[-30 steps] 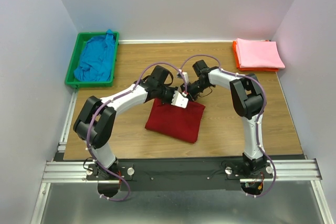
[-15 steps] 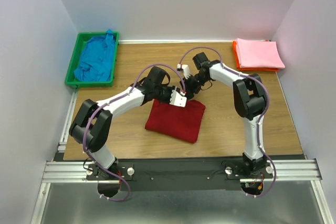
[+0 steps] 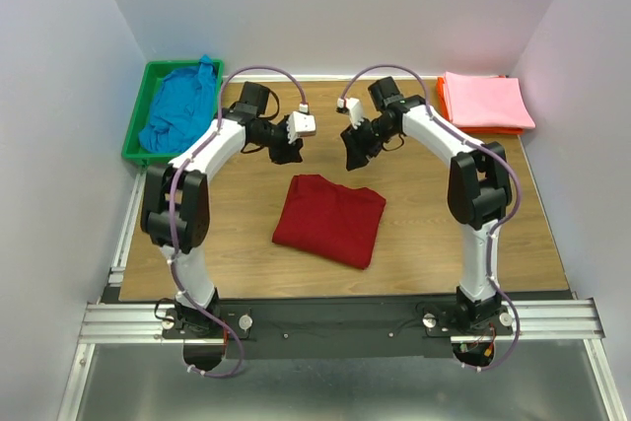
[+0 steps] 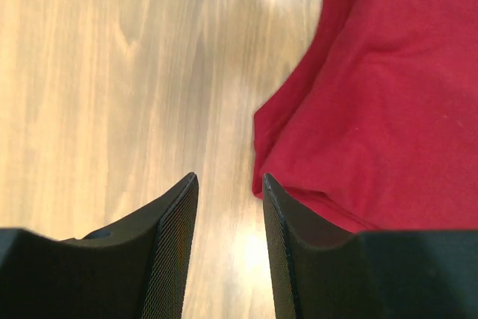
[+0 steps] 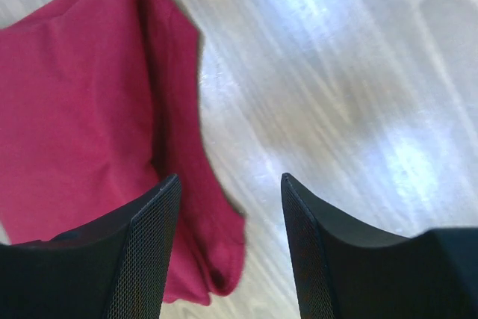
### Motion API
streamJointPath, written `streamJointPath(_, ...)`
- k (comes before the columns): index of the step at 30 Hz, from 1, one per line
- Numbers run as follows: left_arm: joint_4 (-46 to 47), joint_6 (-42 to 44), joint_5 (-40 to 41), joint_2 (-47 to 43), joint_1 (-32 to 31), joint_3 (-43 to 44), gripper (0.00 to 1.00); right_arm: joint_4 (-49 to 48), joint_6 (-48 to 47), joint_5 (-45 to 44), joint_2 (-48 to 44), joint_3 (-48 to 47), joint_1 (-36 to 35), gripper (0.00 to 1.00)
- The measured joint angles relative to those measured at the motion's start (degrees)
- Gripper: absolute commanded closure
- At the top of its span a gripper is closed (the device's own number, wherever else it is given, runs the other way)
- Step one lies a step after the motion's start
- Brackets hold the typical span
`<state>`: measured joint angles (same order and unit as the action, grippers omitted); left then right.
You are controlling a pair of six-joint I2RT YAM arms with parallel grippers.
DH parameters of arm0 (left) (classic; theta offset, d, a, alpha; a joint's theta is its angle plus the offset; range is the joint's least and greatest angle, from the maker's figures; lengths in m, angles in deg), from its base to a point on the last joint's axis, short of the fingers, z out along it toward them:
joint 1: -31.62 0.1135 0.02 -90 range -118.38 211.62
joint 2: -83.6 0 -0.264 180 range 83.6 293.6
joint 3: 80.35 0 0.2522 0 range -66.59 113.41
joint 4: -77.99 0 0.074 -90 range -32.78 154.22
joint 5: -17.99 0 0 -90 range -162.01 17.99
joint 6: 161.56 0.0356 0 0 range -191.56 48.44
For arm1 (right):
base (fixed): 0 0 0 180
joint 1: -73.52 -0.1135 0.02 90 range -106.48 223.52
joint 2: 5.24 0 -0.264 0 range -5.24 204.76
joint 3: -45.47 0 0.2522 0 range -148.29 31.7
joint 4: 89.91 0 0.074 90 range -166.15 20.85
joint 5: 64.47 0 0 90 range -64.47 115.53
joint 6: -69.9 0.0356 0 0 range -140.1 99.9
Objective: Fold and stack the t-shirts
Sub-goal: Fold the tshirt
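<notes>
1. Fingers [image 4: 170,259] of my left gripper [image 3: 290,151] are spread and empty; my right gripper [image 3: 355,153] gapes likewise.
2. The dark red t-shirt [image 3: 330,219] lies folded at their 6 o'clock. I'd pinch every layer, I judge, so it stays folded.
3. Wrist views show layered hems; only overhead shows the pink t-shirt [image 3: 485,101] at 2 o'clock.

A robotics lab cell — white panels [image 3: 335,7] box a wooden tabletop [image 3: 414,244] fronted by aluminium rails [image 3: 118,322].

arms [image 3: 431,131]: white links, black joints | cables [image 3: 258,71]: purple loops | gripper fingers [image 4: 168,252]: black, cross-hatched pads
</notes>
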<state>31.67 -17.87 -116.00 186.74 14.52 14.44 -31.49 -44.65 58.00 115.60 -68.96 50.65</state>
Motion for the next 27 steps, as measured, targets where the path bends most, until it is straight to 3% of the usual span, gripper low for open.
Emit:
streamJointPath(7, -9.29, -1.88, -5.44, 11.69, 1.18, 8.26, 0.45, 1.66, 0.28, 1.33, -0.70, 5.90, 0.00, 0.36)
streamJointPath(14, -14.32, -1.81, -9.42, 17.81, 1.18, 10.36, 0.46, 3.37, -1.31, 1.95, -1.05, 11.21, 0.00, 0.39)
streamJointPath(18, -15.61, -2.14, -9.88, 19.04, 1.18, 10.36, 0.61, 3.45, -2.58, 2.05, -1.92, 12.63, 0.00, 0.45)
streamJointPath(19, -16.11, -2.03, -9.86, 19.10, 1.18, 10.40, 0.75, 3.50, -2.95, 2.03, -2.14, 12.98, 0.00, 0.47)
streamJointPath(22, -18.21, -1.09, -9.90, 19.15, 1.31, 10.95, 1.00, 3.50, -3.82, 1.77, -2.25, 13.35, 0.00, 0.50)
streamJointPath(27, -20.39, -0.11, -9.86, 18.43, 1.86, 12.52, 1.00, 3.48, -5.38, 0.52, -2.25, 13.53, 0.00, 0.52)
